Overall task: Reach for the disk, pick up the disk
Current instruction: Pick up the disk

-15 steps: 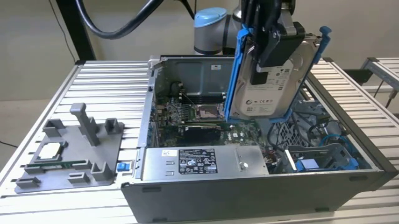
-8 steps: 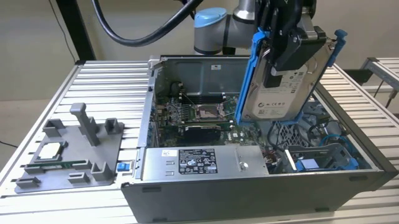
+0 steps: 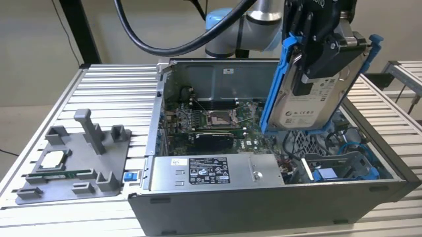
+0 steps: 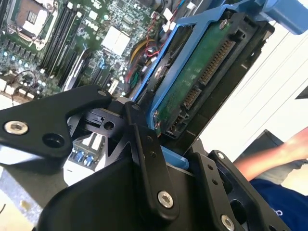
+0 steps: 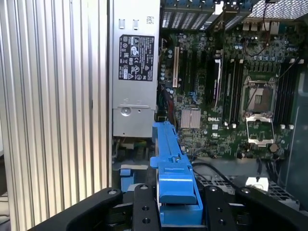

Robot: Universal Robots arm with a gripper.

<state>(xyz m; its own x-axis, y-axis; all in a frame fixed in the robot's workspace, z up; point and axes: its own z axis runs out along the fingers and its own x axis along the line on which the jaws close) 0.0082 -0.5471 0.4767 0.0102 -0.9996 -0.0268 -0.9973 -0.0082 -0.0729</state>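
1. Grey plastic fixture tray (image 3: pixel 72 163) with upright posts lies on the ribbed aluminium table (image 3: pixel 112 94), well off to the exterior view's left of the gripper.
2. Open grey metal computer case (image 3: pixel 264 197) sits below the gripper; green motherboard (image 3: pixel 218 118) and silver power supply box (image 3: pixel 211 170) exposed inside.
3. Black gripper (image 3: pixel 319 57) clenched on the disk (image 3: pixel 310 98), a silver-grey metal drive with white label in a blue plastic frame.
4. Disk is lifted clear above the case, tilted, hanging down from the fingers (image 3: pixel 305 85).
5. Second wrist view: a person's arm (image 4: pixel 274 154) beyond the disk.
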